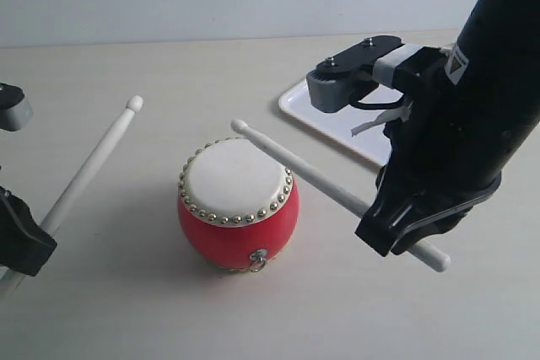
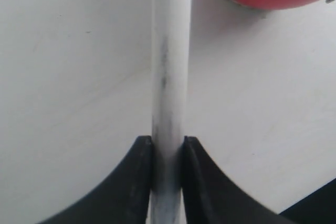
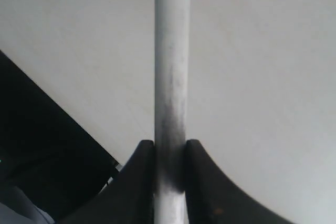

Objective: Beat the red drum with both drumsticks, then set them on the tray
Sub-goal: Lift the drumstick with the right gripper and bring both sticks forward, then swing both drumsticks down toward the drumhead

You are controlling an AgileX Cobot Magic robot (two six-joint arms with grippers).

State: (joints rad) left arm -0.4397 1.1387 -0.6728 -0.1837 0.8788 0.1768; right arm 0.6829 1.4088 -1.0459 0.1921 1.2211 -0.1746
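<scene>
Red drum [image 1: 237, 208] sits nearest, between the arms. Closed on the left drumstick [image 1: 89, 162] is the left gripper [image 2: 167, 148], stick tip raised beside the drum; the right gripper [image 3: 169, 148] clamps the right drumstick [image 1: 295, 166], tip at the drum's far rim. Beyond lies the tray [image 1: 325, 120].

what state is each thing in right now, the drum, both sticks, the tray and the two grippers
red drum: upright on the table, skin up
left drumstick: gripped, tip raised, clear of the drum
right drumstick: gripped, tip over the drum's far rim, contact unclear
tray: flat on the table, part hidden by the right arm, no stick on it
left gripper: shut on the left drumstick
right gripper: shut on the right drumstick
</scene>
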